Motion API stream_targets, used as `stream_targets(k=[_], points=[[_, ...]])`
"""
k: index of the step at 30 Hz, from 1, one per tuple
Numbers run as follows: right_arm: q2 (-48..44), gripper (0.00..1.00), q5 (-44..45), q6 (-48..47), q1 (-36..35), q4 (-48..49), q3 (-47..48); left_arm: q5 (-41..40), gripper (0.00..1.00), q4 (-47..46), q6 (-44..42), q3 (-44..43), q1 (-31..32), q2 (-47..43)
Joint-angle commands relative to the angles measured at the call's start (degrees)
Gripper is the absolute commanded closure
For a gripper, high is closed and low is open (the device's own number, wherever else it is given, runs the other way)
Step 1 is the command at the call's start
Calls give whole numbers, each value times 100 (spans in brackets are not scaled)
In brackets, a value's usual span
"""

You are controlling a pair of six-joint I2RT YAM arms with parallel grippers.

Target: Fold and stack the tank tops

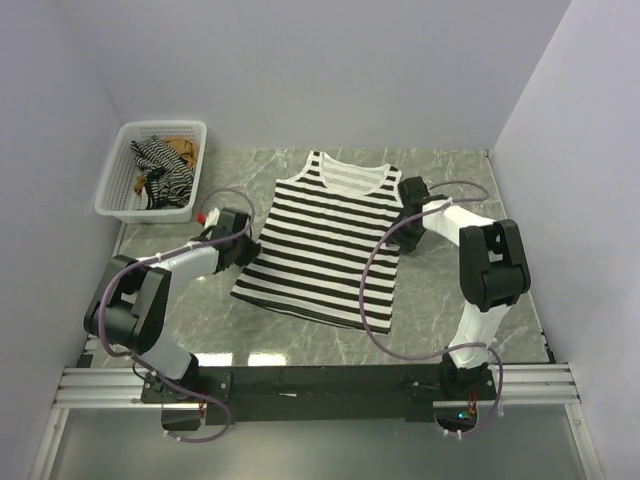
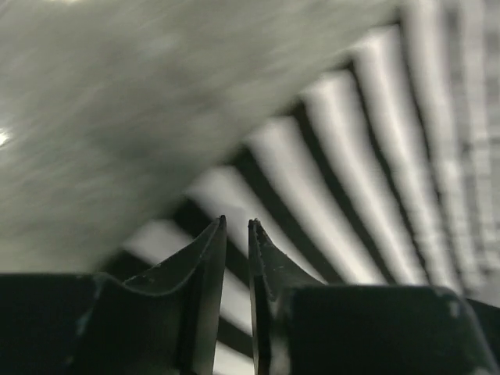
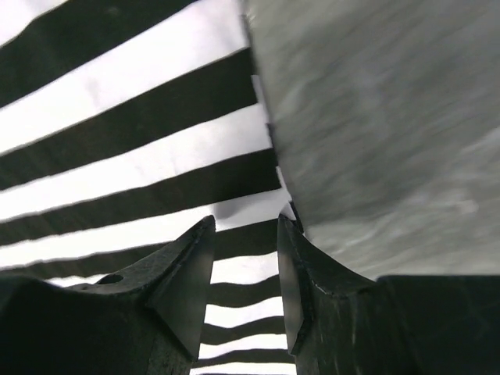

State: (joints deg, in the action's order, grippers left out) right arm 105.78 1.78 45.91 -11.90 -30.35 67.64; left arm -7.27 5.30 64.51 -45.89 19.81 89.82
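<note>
Tank top flat, neck far, hem near; left gripper, right gripper parted.

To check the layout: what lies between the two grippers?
The black-and-white striped tank top, spread flat, fills the stretch between left gripper and right gripper, as the top view shows.

A robot lab cell, this was: bare pale walls closed in beyond the left gripper and right gripper, marble-look table beneath, aluminium mounting rail at the near edge.
</note>
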Motion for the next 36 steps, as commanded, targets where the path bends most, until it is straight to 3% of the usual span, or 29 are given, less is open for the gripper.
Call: stream_targets(k=[1,9,16,20,23,26,28,30,32,36], points=[[162,55,428,-231,416,-525,258,-336,77,147,-79,484,162,-289],[444,55,823,-539,821,-797,716,-741,89,516,614,1081,1444,-623],[138,53,1132,-934,909,-763,839,-890,90,709,1493,1477,2702,-992],[-521,47,939,-1189,804,-385,445,-969,82,1016,1635,1346,3160,-1194],[-1137,48,1043,-1199,506,-296,164,-1329,71,1445,1285,1075,3029,-1721],[-1612,48,1518,-1112,-223,-419,-152,-1182,64,1501,495,706,2249,-2126],[-2075,51,1274,-997,-862,-97,-539,-918,62,1334,-172,538,1501,-2127],[-2341,52,1149,-620,-1435,46,-1093,-514,62,1045,-517,239,888,-1934],[-2518,56,1036,-95,-2454,204,-1392,-216,61,930,-808,-128,413,-1460],[-2169,59,1122,742,-4125,354,-1289,584,65,657,-975,-683,-274,-625]])
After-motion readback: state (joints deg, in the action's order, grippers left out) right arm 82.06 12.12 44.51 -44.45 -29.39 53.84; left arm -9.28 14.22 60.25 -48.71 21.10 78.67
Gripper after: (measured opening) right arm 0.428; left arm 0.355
